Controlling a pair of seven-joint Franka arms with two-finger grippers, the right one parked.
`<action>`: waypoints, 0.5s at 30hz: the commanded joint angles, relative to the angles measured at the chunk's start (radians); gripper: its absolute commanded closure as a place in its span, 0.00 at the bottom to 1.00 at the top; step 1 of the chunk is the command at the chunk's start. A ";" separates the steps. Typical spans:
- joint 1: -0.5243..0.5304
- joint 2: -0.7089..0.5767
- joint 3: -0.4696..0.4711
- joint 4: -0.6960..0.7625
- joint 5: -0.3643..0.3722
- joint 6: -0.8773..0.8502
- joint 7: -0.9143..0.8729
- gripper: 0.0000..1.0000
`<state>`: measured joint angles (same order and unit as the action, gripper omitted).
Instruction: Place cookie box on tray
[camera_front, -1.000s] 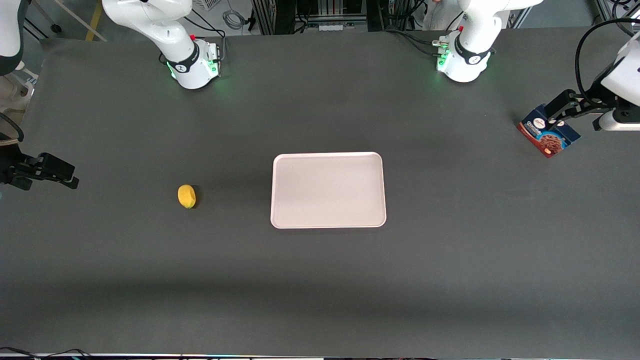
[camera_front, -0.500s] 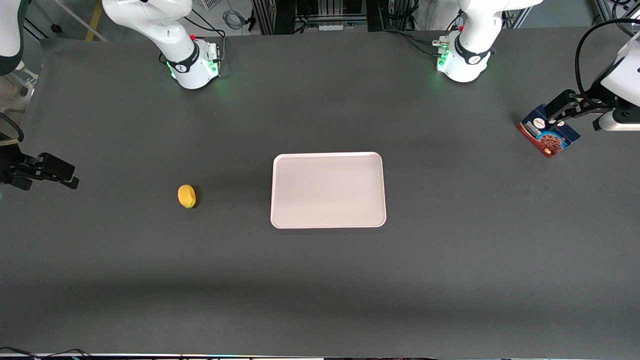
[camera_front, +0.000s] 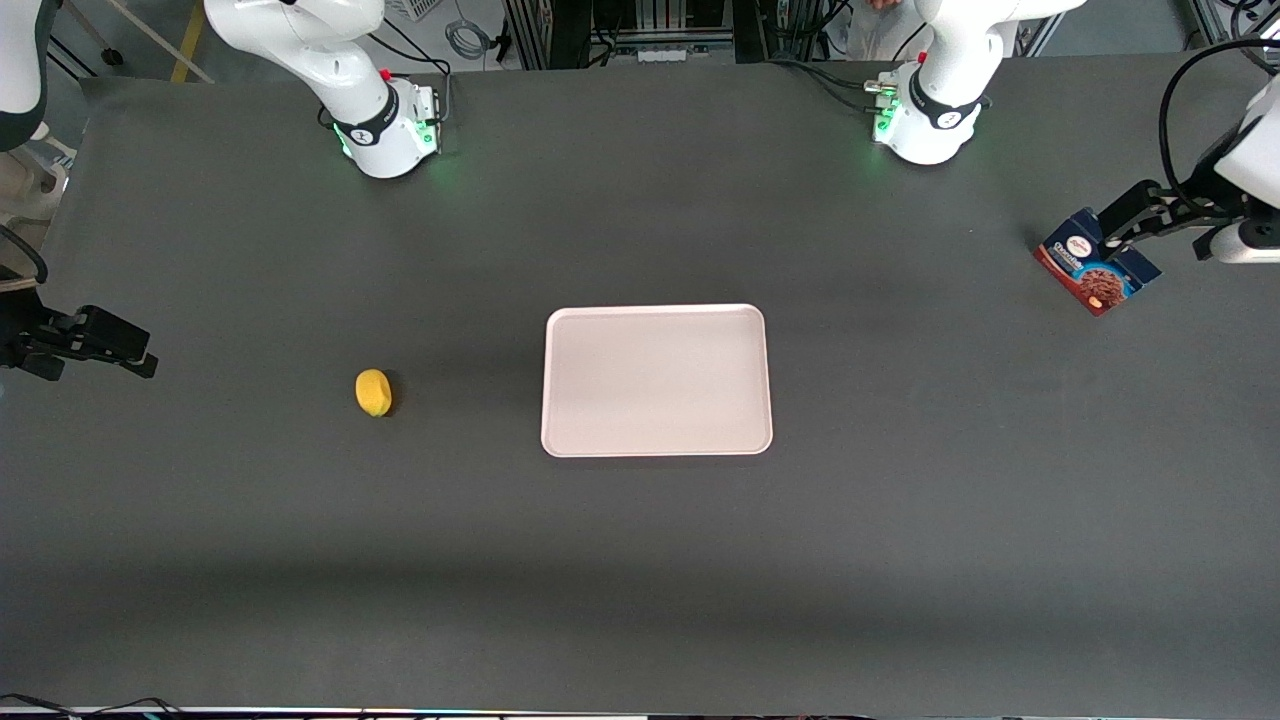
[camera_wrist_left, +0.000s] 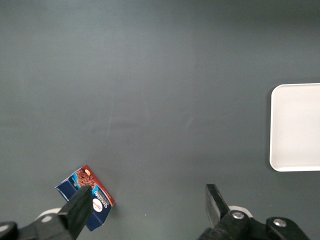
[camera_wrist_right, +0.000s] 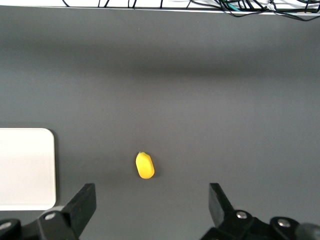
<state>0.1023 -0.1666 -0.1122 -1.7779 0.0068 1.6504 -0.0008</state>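
Observation:
The cookie box (camera_front: 1093, 268), dark blue with a brown cookie picture and a red edge, sits on the dark table toward the working arm's end. My left gripper (camera_front: 1106, 228) hovers above it, open, with nothing between its fingers. In the left wrist view the gripper (camera_wrist_left: 147, 206) has its fingers spread wide. The cookie box (camera_wrist_left: 82, 180) lies under one fingertip (camera_wrist_left: 80, 207), which hides part of it, not in the middle of the gap. The pale pinkish-white tray (camera_front: 655, 380) lies flat at the table's middle, and the tray (camera_wrist_left: 297, 127) also shows in the left wrist view.
A small yellow rounded object (camera_front: 373, 392) lies on the table beside the tray, toward the parked arm's end. The two arm bases (camera_front: 925, 125) stand at the table's edge farthest from the front camera.
My left gripper has shifted slightly toward the working arm's end of the table. The cookie box and the tray have not moved.

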 joint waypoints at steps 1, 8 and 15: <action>0.019 -0.005 0.000 -0.003 -0.002 -0.017 -0.001 0.00; 0.024 -0.034 0.089 -0.043 -0.004 -0.060 -0.054 0.00; 0.019 -0.080 0.238 -0.123 -0.011 -0.052 -0.097 0.00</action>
<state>0.1246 -0.1821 0.0340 -1.8191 0.0067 1.5988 -0.0471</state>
